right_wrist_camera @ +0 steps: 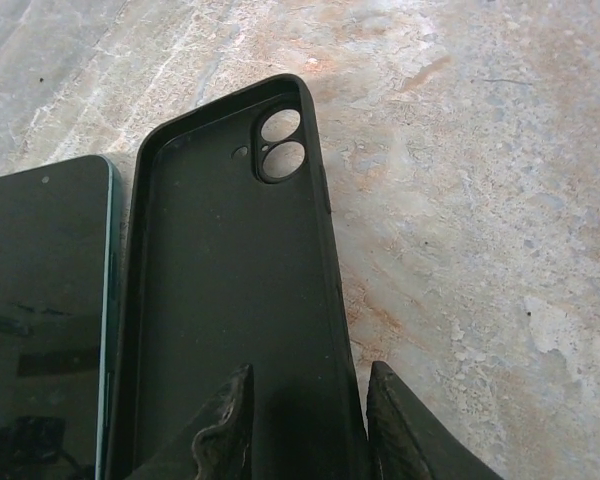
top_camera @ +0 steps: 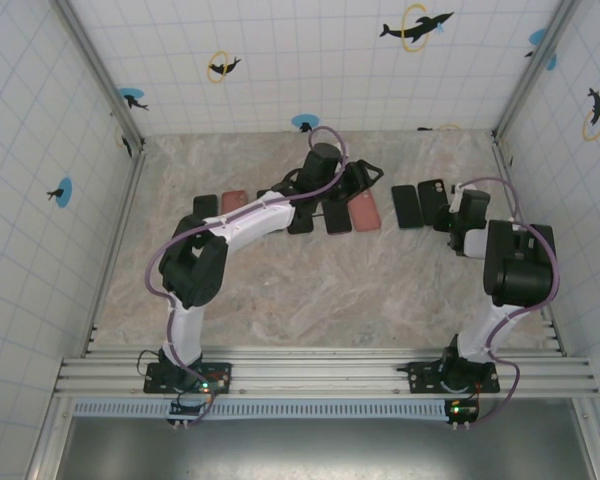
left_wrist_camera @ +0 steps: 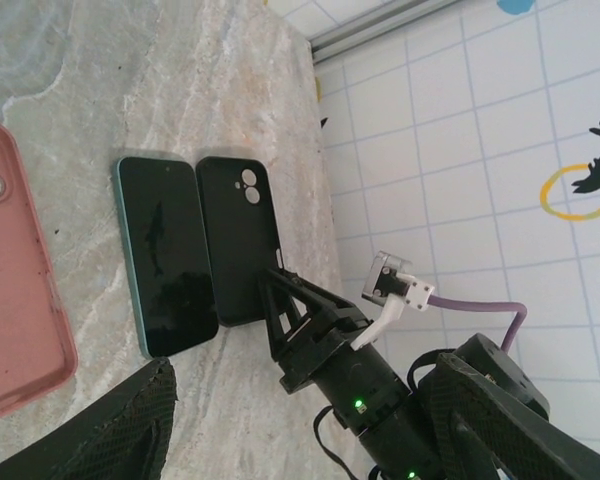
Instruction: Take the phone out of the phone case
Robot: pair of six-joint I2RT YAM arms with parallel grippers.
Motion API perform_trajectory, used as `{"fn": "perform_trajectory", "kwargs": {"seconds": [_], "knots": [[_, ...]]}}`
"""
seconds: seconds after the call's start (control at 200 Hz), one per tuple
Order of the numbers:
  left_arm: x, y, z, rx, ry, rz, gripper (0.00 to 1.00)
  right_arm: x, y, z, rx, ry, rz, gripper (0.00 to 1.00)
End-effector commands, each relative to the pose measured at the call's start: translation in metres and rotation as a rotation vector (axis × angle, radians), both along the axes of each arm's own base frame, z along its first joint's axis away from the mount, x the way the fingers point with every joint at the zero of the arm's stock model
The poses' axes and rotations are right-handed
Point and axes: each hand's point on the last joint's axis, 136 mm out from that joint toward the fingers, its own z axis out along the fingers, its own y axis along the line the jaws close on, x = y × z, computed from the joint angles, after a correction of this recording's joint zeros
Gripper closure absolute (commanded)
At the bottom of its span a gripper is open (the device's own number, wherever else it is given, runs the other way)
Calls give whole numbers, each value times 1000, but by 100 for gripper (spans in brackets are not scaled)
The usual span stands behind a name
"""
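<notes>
**Phone lies out of its case, right hand straddling the case's edge**

The phone (right_wrist_camera: 40,320) lies flat and screen up on the desk (right_wrist_camera: 480,200), outside its case. The black case (right_wrist_camera: 230,300) lies open side up just beside it at 3 o'clock. It is empty, and its camera cutout is at the end away from the right hand. Their long edges run parallel, with a thin strip of desk between them. From above, the pair sits in the right half of the desk, toward the back wall.

The right hand (right_wrist_camera: 305,425) is at the end of the case nearest to it. Its jaws are partly open. One finger (right_wrist_camera: 225,425) is over the case's inner floor and the other is outside its side wall at 3 o'clock. The gap between them is wider than that wall, so nothing is clamped.

In the overhead view the left hand (top_camera: 342,200) hangs over the back of the desk, a little apart from the phone at 9 o'clock. A pink case (left_wrist_camera: 10,300) lies open side up near it. Its wrist camera shows two dark fingers (left_wrist_camera: 130,430) at the bottom edge. This hand stands well open and holds nothing.
</notes>
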Motion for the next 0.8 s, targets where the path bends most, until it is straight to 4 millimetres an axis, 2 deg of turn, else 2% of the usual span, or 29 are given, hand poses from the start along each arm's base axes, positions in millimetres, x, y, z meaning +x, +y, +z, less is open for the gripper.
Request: {"fn": "perform_trajectory", "kwargs": {"seconds": [0.0,0.155,0.285,0.405,0.5,0.591,0.736,0.796], "knots": [[-2,12,26,-1,-55,-3,30,9,-6,16,-83,-27,12,65],[-1,21,31,12,-76,-2,23,13,-5,24,-155,-30,46,59],[2,34,32,59,-110,12,17,16,-2,39,-205,-53,74,54],[3,54,27,161,-184,8,9,14,14,66,-161,-108,122,48],[3,72,15,311,-270,-26,4,8,38,88,-94,-168,205,41],[4,96,1,450,-355,-50,2,-1,59,100,-82,-171,286,39],[3,147,-18,547,-416,-50,2,-19,73,114,-24,-212,329,35],[0,173,-28,592,-426,-33,2,-29,78,117,21,-227,347,30]]}}
